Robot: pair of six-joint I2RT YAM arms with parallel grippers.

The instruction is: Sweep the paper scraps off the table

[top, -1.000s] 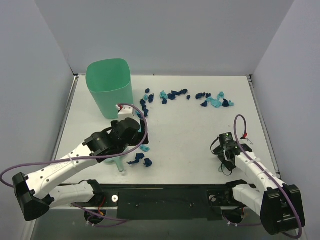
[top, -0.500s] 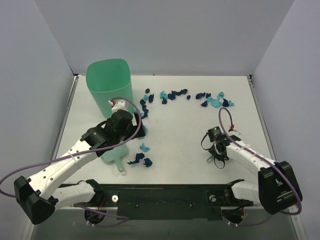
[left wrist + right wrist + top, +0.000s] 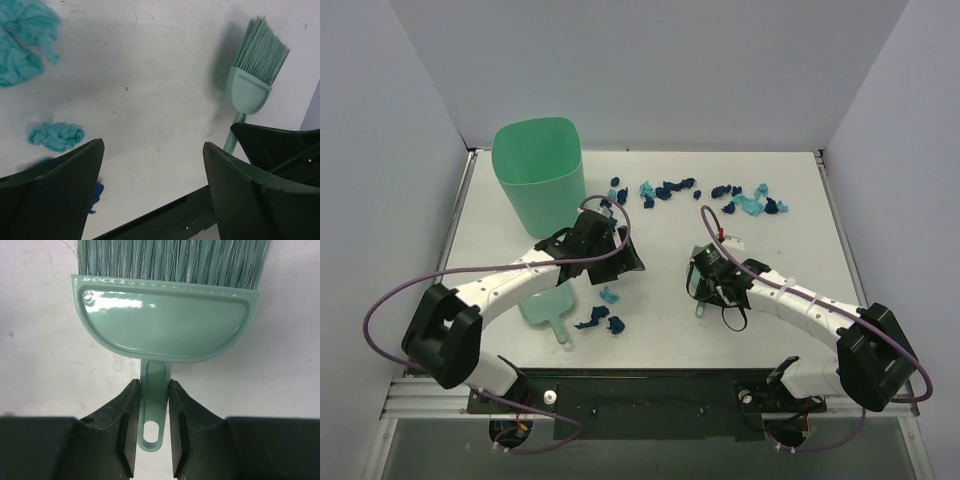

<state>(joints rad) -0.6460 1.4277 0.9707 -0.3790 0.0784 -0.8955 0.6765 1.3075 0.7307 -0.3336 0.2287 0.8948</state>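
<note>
The paper scraps (image 3: 665,189) are tiny navy and turquoise bits in a row along the back of the white table (image 3: 800,250), with a few more near the front (image 3: 602,320). In the left wrist view turquoise scraps (image 3: 55,136) lie just left of my left gripper (image 3: 152,150), which is open with nothing between its fingers. That gripper (image 3: 620,256) hovers near the table's middle. In the top view my right gripper (image 3: 706,282) sits right of it. Close up, this gripper (image 3: 152,386) is shut on the handle of a mint-green brush (image 3: 165,327), whose bristles (image 3: 260,47) point away.
A tall mint-green bin (image 3: 538,185) stands at the back left. A mint-green dustpan (image 3: 546,308) lies on the table under the left arm, handle toward the front edge. Grey walls close in the back and both sides.
The right gripper closed on the brush handle and carried it left toward the table's middle. The left arm swung right, off the dustpan, toward the centre.
</note>
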